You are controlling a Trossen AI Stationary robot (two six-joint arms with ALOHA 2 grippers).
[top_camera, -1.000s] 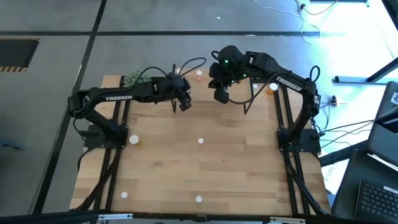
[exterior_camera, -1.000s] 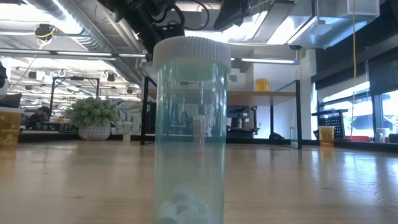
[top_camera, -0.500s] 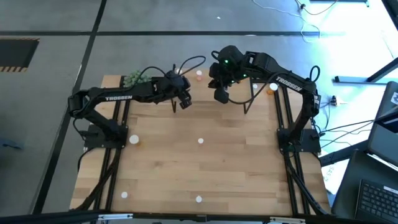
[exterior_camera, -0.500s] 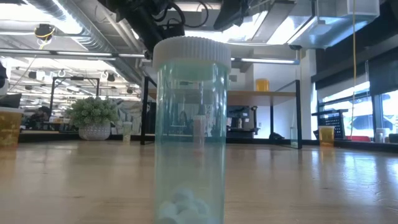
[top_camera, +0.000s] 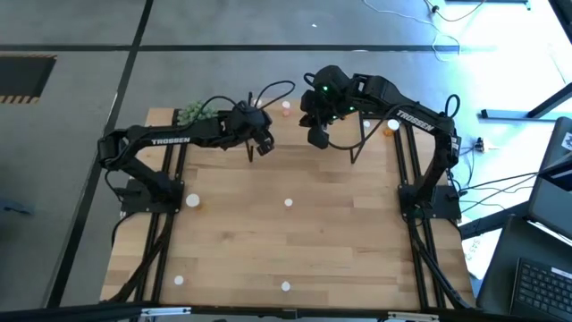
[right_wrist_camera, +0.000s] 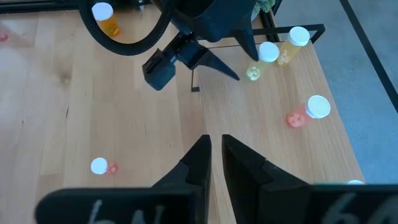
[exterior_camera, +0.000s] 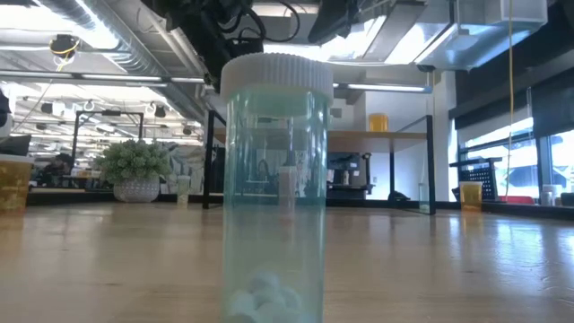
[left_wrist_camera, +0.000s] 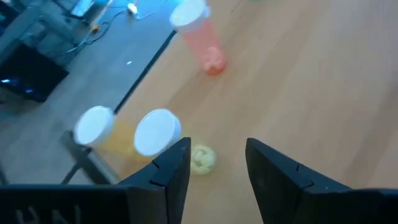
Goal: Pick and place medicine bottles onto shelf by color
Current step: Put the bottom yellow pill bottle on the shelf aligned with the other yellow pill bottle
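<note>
From my station I see two yellowish bottles (left_wrist_camera: 134, 132) and a pink bottle (left_wrist_camera: 198, 34) standing on the shelf (right_wrist_camera: 273, 134) at the far side of the bench (top_camera: 286, 241), with a green-tinted bottle (exterior_camera: 273, 188) close to the low camera. The left gripper (left_wrist_camera: 214, 165) hovers over the shelf just beside the yellowish pair, its fingers apart and empty. The right gripper (right_wrist_camera: 214, 162) hangs above the shelf, fingers nearly together, holding nothing

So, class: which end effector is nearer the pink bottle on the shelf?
Left. The left end effector hangs open just short of the pink bottle; the right end effector hangs farther back, shut.
</note>
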